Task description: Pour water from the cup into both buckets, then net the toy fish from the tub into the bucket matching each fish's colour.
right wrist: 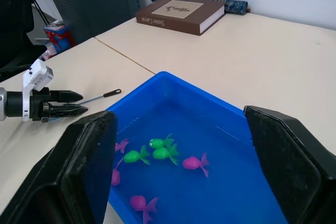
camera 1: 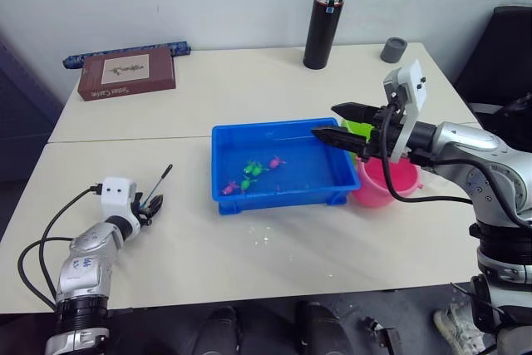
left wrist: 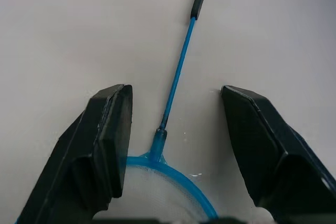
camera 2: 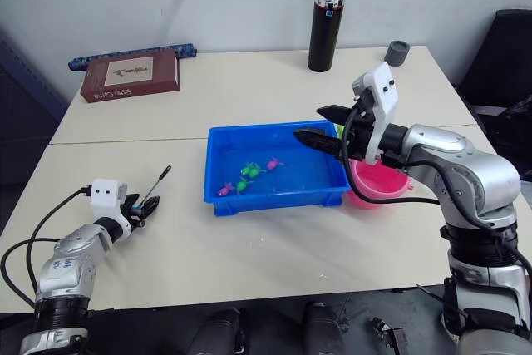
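The blue tub [camera 1: 332, 193] sits mid-table with several green and pink toy fish [camera 1: 253, 169] in shallow water. At its right end stand the pink bucket [camera 1: 389, 184] and, behind my gripper, the lime green bucket [camera 1: 357, 128]. My right gripper [camera 1: 324, 120] hangs open over the tub's right end, holding nothing. My left gripper [camera 1: 154, 204] rests low on the table at the near left, open. Its fingers straddle a small blue net [left wrist: 173, 171] where the hoop meets the thin handle [left wrist: 178, 72]. The cup is at the far right of the table.
A tall black flask [camera 1: 326, 20] and a grey cup [camera 1: 394, 49] stand at the far right of the table. A brown book [camera 1: 127, 72] and a blue roll [camera 1: 125, 51] lie far left. Water drops [camera 1: 266, 239] spot the table before the tub. A black chair [camera 1: 507, 47] is at the right.
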{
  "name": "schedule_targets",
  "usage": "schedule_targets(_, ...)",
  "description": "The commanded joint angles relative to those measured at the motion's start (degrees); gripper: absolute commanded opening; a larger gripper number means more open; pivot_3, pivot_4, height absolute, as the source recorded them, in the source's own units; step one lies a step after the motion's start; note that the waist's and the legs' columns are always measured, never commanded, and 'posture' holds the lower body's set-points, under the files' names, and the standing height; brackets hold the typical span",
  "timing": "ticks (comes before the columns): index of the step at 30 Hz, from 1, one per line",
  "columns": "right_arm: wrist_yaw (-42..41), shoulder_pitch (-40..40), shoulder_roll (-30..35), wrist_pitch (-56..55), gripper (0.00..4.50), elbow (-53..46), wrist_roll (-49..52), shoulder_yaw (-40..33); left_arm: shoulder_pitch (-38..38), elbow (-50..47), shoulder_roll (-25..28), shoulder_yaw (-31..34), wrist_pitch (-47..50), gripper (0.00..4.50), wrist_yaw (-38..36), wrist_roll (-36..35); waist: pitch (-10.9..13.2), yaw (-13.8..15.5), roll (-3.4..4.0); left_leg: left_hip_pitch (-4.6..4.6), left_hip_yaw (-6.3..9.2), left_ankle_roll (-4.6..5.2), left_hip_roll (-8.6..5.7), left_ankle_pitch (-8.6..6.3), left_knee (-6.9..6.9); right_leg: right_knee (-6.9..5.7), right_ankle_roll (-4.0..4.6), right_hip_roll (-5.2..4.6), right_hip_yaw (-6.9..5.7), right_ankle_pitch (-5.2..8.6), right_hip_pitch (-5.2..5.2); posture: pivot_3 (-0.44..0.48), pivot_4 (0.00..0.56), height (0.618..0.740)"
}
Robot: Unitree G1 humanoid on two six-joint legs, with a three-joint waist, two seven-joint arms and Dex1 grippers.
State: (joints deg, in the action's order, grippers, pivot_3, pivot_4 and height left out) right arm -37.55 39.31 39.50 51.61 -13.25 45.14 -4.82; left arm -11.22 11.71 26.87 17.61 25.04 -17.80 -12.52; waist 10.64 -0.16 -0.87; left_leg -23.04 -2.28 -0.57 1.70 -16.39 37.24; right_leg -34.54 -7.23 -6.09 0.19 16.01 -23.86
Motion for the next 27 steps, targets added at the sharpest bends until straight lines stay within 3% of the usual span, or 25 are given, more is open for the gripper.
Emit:
schedule_targets(1,-0.1,0.3,-0.3,-0.6,4.13,-1.1,-0.1,-1.8,0.1,1.2,0.5,-0.7,1.0,2.92,-0.1,0.6,0.0,0.0,0.00,0.00,0.00,0.00,0.00,0.00,0.00,-0.01,0.00,0.00,-0.01,0.00,0.00,0.000,0.150,0.740)
schedule_targets(9,-0.3,0.3,-0.3,-1.0,4.13,-0.7,-0.9,-2.0,-1.5,2.1,0.7,-1.2,1.1,2.92,-0.3,0.7,0.0,0.1,0.00,0.01,-0.03,-0.01,-0.04,0.07,0.01,-0.11,0.00,-0.03,-0.07,0.00,0.01,0.000,0.150,0.740)
schedule_targets(12,-0.2,0.3,-0.4,-1.0,4.13,-0.8,-1.0,-2.1,-1.5,2.1,0.8,-1.2,0.9,2.15,-0.4,0.8,0.0,0.1,0.00,0.01,-0.03,-0.01,-0.04,0.08,0.02,-0.14,0.00,-0.04,-0.08,0.00,0.01,0.000,0.150,0.740)
schedule_targets(16,-0.2,0.5,-0.4,-1.0,4.13,-0.6,-1.1,-2.0,-2.2,2.6,1.2,-1.6,1.4,0.23,-0.3,1.1,0.0,0.1,0.00,0.00,-0.03,-0.01,-0.07,0.08,0.02,-0.13,0.00,-0.07,-0.08,0.00,0.01,0.000,0.150,0.740)
schedule_targets(17,-0.2,0.5,-0.4,-1.1,4.13,-0.6,-1.2,-2.0,-2.5,2.8,1.3,-1.7,1.7,0.03,-0.2,1.2,0.0,0.1,0.00,0.00,-0.04,-0.01,-0.07,0.08,0.02,-0.13,0.00,-0.07,-0.08,0.00,0.01,0.000,0.150,0.740)
schedule_targets(27,0.6,0.7,-0.7,-1.2,4.13,-0.3,-1.8,-2.4,-5.4,1.1,1.0,-1.8,2.7,0.03,-0.3,0.8,0.0,0.2,0.00,-0.02,-0.06,0.01,-0.10,0.10,0.05,-0.17,0.00,-0.09,-0.15,0.00,0.02,0.000,0.150,0.740)
